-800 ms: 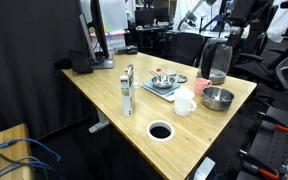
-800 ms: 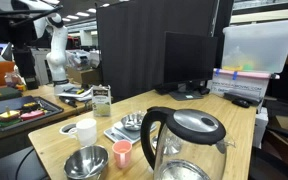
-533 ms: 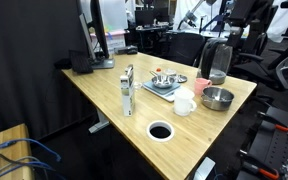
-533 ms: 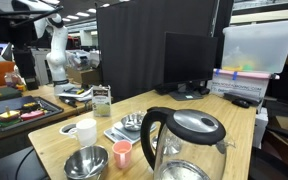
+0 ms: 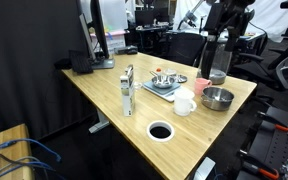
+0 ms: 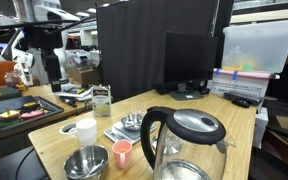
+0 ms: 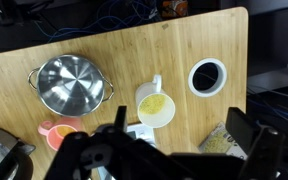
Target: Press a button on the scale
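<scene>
Arm (image 5: 224,20) swung in toward the table (image 5: 104,95) since the earlier frame. Pincer (image 7: 174,125) hung released, high up. Scale (image 5: 165,84) sat mid-table near the white mug (image 5: 184,103), untouched. We judged nothing done yet: approach, descent and button press all remained.

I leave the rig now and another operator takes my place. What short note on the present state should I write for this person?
The pincer is open and empty, high above the table, looking down on the mug and the steel bowl.
The scale lies flat on the table next to the mug, with a small metal dish on it. The wrist view does not clearly show it.
Done: nothing; the pincer is well apart from the scale.
Left: lower the pincer to the scale and press a button. The buttons are too small to see here, so find them first.
</scene>
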### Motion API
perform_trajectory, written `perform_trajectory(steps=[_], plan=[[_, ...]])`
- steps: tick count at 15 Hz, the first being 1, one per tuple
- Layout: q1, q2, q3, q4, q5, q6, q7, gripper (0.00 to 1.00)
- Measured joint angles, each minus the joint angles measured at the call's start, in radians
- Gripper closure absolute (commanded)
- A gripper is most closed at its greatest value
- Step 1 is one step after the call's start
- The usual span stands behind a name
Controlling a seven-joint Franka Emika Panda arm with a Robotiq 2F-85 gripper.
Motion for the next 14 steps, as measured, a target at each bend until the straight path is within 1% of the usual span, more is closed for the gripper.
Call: perform_trajectory(steps=[2,4,5,10,14], plan=[[-0.02,0.087,0.0,0.041,-0.048,0.0,0.004,0.0],[-0.043,0.168,0.0,0.078,-0.099,0.0,0.035,0.0],[-0.046,0.19,-0.002,0.086,-0.102,0.0,0.037,0.0],[-0.042,0.173,-0.001,0.083,-0.102,-0.001,0.037,0.0],[-0.042,0.184,-0.001,0.083,-0.103,0.001,0.036,0.0]])
